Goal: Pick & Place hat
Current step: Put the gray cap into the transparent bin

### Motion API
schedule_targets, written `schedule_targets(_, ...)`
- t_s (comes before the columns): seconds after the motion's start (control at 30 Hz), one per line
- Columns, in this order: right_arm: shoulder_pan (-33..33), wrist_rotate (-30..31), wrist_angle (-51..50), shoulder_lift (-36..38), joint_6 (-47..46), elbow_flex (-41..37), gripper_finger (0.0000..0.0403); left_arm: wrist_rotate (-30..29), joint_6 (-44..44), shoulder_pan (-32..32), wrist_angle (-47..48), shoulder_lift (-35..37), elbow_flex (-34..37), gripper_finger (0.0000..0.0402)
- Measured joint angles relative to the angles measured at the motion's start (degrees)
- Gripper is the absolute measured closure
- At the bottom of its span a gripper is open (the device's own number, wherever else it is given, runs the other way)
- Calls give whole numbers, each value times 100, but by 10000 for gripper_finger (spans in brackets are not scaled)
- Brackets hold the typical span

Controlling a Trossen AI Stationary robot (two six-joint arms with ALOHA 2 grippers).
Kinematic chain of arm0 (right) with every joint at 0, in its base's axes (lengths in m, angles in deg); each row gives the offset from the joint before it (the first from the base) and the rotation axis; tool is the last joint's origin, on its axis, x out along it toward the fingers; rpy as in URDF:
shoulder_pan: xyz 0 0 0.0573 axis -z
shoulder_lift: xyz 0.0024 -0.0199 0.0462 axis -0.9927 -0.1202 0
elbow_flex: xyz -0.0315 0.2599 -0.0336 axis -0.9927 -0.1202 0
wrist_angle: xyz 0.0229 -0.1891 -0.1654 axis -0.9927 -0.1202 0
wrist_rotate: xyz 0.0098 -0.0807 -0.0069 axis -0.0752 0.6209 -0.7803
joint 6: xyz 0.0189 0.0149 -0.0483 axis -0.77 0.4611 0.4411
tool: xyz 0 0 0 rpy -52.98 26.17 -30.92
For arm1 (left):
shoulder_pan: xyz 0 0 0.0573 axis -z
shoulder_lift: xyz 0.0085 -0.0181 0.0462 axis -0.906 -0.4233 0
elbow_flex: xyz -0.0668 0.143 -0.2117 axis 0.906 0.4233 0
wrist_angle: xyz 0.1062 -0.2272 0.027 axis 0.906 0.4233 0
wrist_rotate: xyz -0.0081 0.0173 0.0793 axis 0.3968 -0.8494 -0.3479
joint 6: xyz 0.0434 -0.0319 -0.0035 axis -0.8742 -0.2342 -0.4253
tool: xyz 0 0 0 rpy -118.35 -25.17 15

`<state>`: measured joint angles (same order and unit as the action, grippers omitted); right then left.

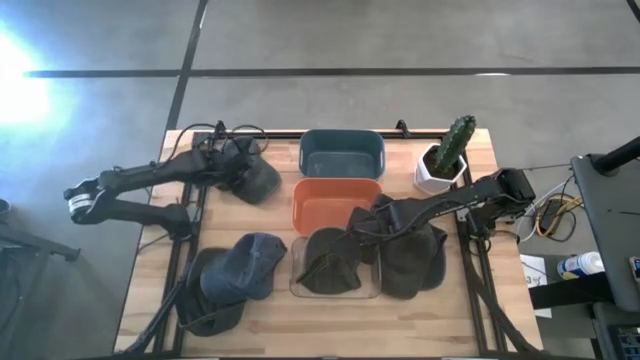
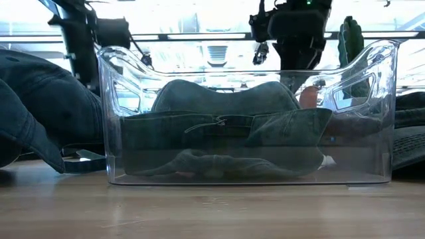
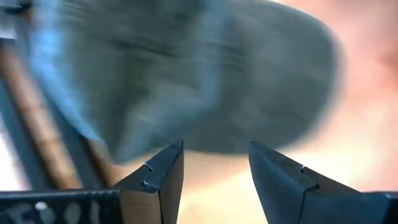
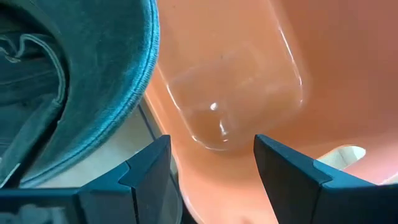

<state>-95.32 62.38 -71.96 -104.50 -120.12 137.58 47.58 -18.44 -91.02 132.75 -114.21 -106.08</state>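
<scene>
1. Right end effector (image 1: 362, 226) is hovering over the near edge of the orange bin (image 1: 335, 203), fingers spread wide, nothing between them, touching nothing as far as I can tell.
2. Left end effector (image 1: 243, 172) is moving fast, open and empty at the desk's (image 1: 330, 320) back left, just over a dark hat (image 1: 258, 182).
3. More hats are lying around: one in the clear bin (image 2: 246, 116), a blue denim hat (image 1: 245, 265) front left, another dark one (image 1: 412, 258) just right of the clear bin.
4. I'm guessing these are light, floppy fabric, so pinching a brim or a crown fold should be working best; they'll sag.
</scene>
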Motion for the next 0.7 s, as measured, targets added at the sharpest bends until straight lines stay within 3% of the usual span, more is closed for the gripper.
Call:
schedule_targets(0.2,0,2,-20,152,6,0,177,105,530,1064,892,548,-420,232)
schedule_targets(0.47,165,-318,140,167,147,-13,177,1006,3469,2891,1553,1031,-482,233)
schedule_targets(0.7,321,-412,305,167,370,-17,177,1579,5135,4795,1528,830,-469,234)
